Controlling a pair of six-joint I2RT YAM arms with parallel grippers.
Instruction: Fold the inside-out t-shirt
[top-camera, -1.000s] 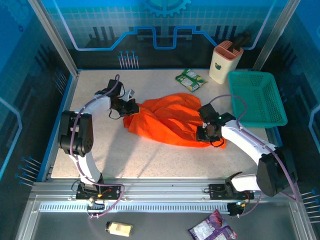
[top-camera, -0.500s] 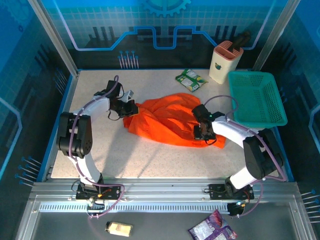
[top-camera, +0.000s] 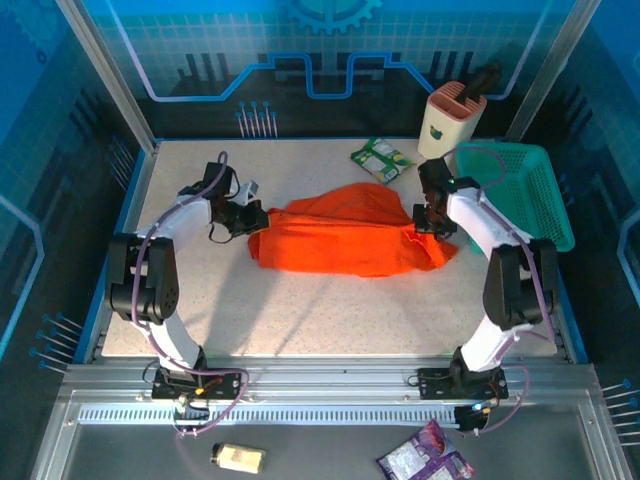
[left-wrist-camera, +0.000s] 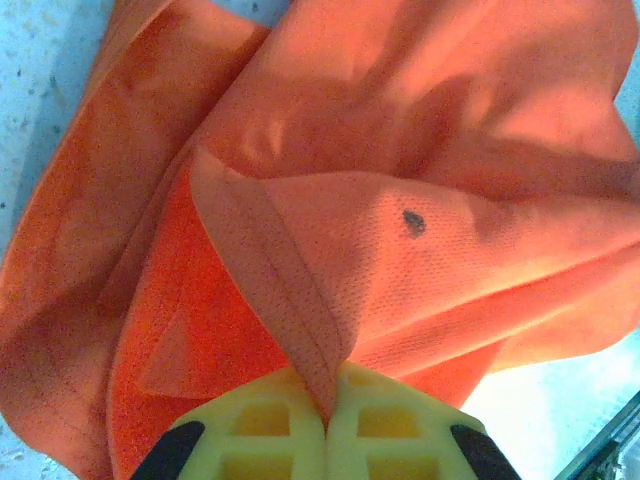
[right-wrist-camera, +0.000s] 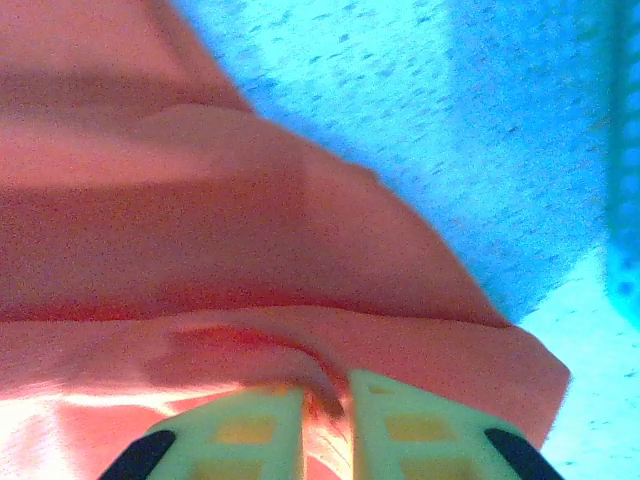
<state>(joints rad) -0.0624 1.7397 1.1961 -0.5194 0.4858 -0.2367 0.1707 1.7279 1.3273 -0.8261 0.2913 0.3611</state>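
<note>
The left gripper (left-wrist-camera: 326, 405) pinched the t-shirt (top-camera: 340, 242), and the right gripper was opening; 0 folds appeared complete.

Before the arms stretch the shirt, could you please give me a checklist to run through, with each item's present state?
1. The left gripper is shut on a seam of the t-shirt: ok.
2. The right gripper pinches the shirt's edge between its fingers: not ok, they are parted and opening.
3. The shirt lies flat between the two grippers: not ok, it is bunched and wrinkled.
4. The right arm is apart from the teal basket: cannot tell, they overlap in the top view.
5. The shirt is apart from the green packet: ok.
</note>
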